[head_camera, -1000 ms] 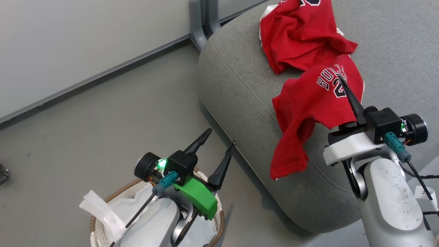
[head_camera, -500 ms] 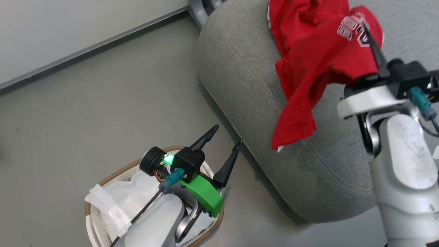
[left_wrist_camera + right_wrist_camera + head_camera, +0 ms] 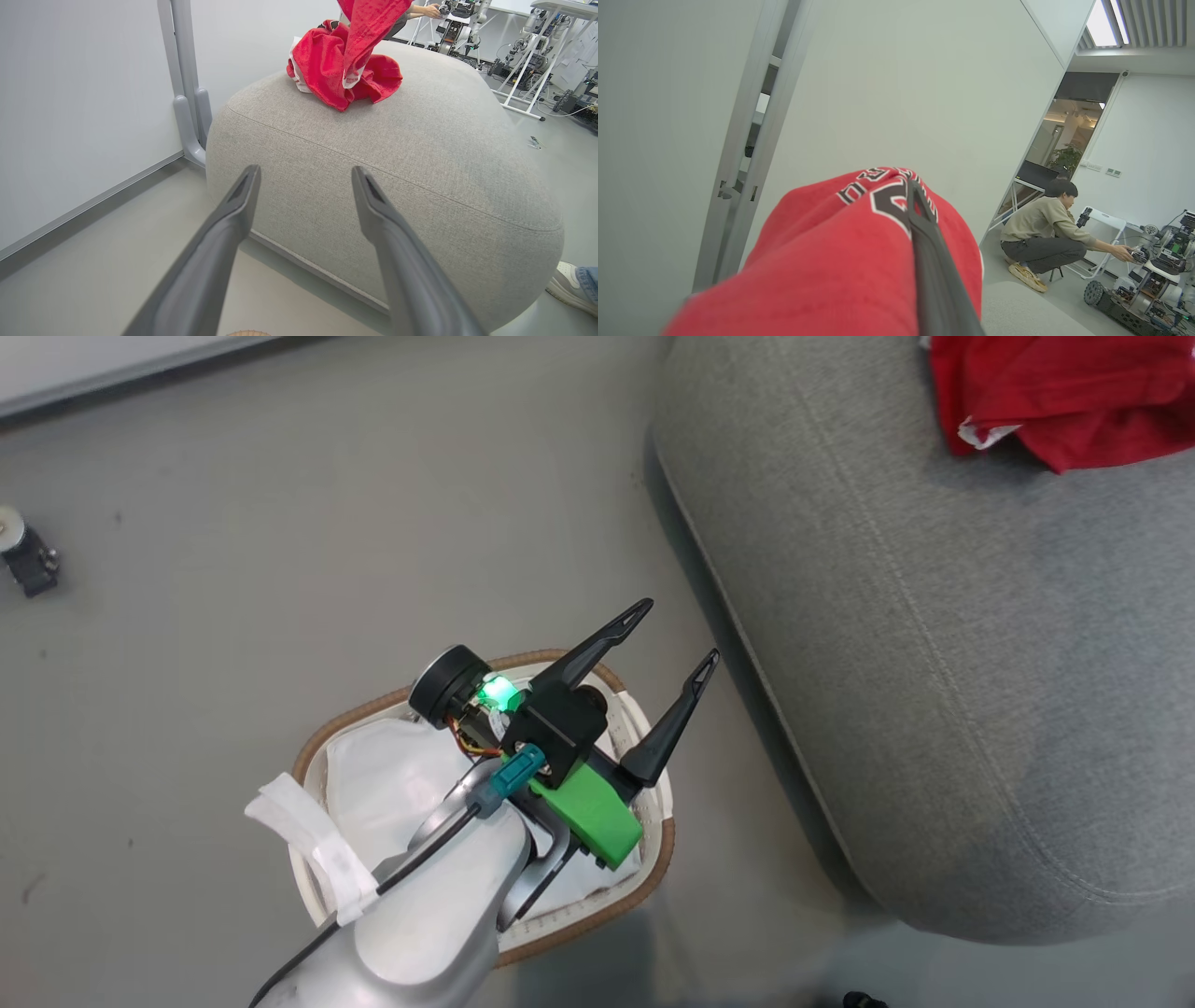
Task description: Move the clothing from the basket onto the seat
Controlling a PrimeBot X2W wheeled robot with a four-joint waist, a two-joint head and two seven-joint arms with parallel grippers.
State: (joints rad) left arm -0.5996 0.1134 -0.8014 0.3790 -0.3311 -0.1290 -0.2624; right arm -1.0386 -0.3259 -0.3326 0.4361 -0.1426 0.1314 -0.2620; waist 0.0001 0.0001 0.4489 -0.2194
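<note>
Two fingers of the left gripper [image 3: 679, 630] stand spread and empty above the basket [image 3: 597, 919], its forearm hiding part of the white liner [image 3: 373, 784]. Red clothing [image 3: 840, 261] drapes the right gripper [image 3: 911, 193], covering one finger, so its grip is unclear. On the seat [image 3: 934, 663] the clothing is cropped in the head view.

Grey seat [image 3: 397, 154] ahead, red clothing [image 3: 336, 70] heaped on top, left gripper [image 3: 306, 171] fingers spread

Red clothing [image 3: 822, 261], white trim, dark white-outlined lettering; plain grey seat [image 3: 934, 663]; white basket [image 3: 569, 933], brown rim; left gripper [image 3: 680, 629] black, green bracket behind.
</note>
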